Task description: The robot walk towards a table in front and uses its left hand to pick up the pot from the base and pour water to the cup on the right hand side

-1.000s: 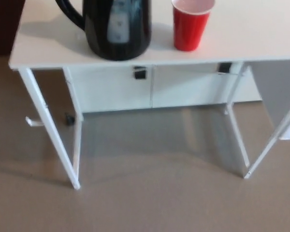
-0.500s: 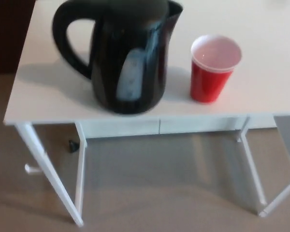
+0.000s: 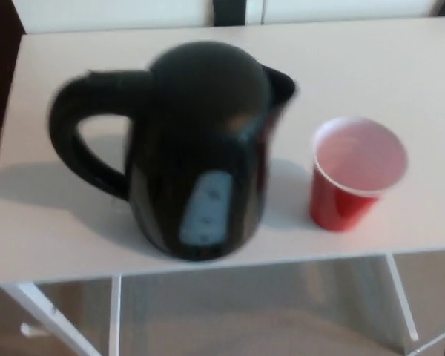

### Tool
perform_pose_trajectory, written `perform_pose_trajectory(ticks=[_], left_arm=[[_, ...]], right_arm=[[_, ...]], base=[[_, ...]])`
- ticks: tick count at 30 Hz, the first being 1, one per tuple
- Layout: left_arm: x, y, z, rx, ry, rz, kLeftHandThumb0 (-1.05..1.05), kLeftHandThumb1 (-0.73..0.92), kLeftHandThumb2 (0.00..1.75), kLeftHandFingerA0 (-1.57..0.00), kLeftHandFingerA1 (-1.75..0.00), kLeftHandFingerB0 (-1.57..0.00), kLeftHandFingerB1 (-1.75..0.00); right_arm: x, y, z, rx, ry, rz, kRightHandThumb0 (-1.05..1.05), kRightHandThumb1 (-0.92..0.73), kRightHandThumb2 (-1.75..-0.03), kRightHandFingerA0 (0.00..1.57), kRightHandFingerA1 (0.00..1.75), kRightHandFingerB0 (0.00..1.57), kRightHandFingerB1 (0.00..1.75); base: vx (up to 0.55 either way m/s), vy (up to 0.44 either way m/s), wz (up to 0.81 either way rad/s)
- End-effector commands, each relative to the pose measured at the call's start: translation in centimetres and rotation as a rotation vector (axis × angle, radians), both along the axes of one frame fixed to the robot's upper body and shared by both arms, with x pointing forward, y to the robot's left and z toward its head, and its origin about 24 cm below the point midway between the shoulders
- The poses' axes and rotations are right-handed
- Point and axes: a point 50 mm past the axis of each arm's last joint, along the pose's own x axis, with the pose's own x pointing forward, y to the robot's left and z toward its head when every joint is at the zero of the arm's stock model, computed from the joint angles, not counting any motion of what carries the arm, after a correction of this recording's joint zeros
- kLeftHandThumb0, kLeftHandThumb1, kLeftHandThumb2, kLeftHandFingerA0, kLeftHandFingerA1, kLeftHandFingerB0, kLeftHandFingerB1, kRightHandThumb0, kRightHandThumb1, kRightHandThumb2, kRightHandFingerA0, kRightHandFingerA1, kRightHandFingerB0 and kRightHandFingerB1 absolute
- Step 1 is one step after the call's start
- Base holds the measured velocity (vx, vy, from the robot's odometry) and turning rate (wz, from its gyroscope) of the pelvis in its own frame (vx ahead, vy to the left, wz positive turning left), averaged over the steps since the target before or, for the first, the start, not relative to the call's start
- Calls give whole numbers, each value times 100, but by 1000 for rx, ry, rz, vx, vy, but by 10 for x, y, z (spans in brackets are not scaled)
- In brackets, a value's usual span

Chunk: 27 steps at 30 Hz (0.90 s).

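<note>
A black electric kettle (image 3: 196,156) stands upright on the white table (image 3: 52,222), near its front edge, left of centre. Its loop handle (image 3: 78,130) points to the picture's left and its spout (image 3: 282,85) to the right. A pale water-level window shows on its front. A red plastic cup (image 3: 352,178) with a white inside stands upright just right of the kettle, apart from it; it looks empty. The kettle hides whatever base lies under it. Neither of my hands shows in the head view.
White table legs (image 3: 44,319) and a crossbar show below the front edge, above a beige floor. A white wall or cabinet face runs behind the table's far edge, with a black handle (image 3: 230,11) at top centre. The picture is slightly blurred.
The whole picture has shifted down and grown: the camera has come closer and looks down more steeply on the tabletop. Kettle and cup keep their places on the table.
</note>
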Motion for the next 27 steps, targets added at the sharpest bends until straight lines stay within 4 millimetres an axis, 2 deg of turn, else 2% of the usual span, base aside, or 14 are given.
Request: perform_pose_trajectory(ticks=[1,2,3,4,5,8,9,10,15,16,27], left_arm=[[-8,5,2,-26,39,30,-14,61,58,-49,-36,-31,-33],[-10,5,2,-44,39,28,-14,61,58,-49,-36,-31,-33],[-13,5,3,-49,50,27,-14,61,58,-48,-36,-32,-33],[-14,5,4,-50,55,27,-14,61,58,-48,-36,-32,-33],[-17,6,7,-70,52,49,-11,61,58,-46,-36,-32,-33],[-24,9,9,-77,72,48,-14,62,59,-44,-36,-30,-33],[-24,10,9,-93,73,69,-14,61,59,-44,-36,-31,-33],[-27,9,9,-90,85,55,-15,63,58,-41,-34,-30,-32],[-29,9,9,-91,93,49,-15,63,58,-41,-34,-30,-32],[-27,10,10,-80,100,50,-11,62,58,-45,-35,-30,-32],[-26,11,8,-85,107,48,-14,59,57,-46,-36,-30,-32]], right_arm=[[-8,-8,2,-6,5,-39,-54,-55,-76,18,46,6,35],[-10,-9,2,-9,7,-39,-54,-55,-76,18,46,6,35],[-13,-10,1,-11,18,-38,-48,-66,-62,23,39,8,28],[-14,-10,0,-12,23,-37,-48,-66,-62,23,39,8,28],[-17,-8,-1,-5,25,-34,-53,-58,-72,18,44,8,35],[-26,-5,-4,12,33,-40,-54,-56,-74,18,45,6,34],[-26,-4,-3,14,30,-40,-47,-66,-61,21,39,7,26],[-30,-5,-4,8,40,-38,-54,-57,-73,17,44,8,33],[-32,-5,-5,6,43,-36,-54,-57,-73,17,44,8,33],[-29,-7,-9,9,55,-57,-64,-53,-79,19,46,7,37],[-27,-8,-11,9,33,-68,-58,-53,-79,20,46,6,37]], base=[[205,184,1],[112,142,0],[100,104,-4],[79,99,-2],[81,75,5],[29,9,1],[0,0,0],[-23,-81,4],[-51,-130,-7],[0,0,0],[-16,44,-6]])
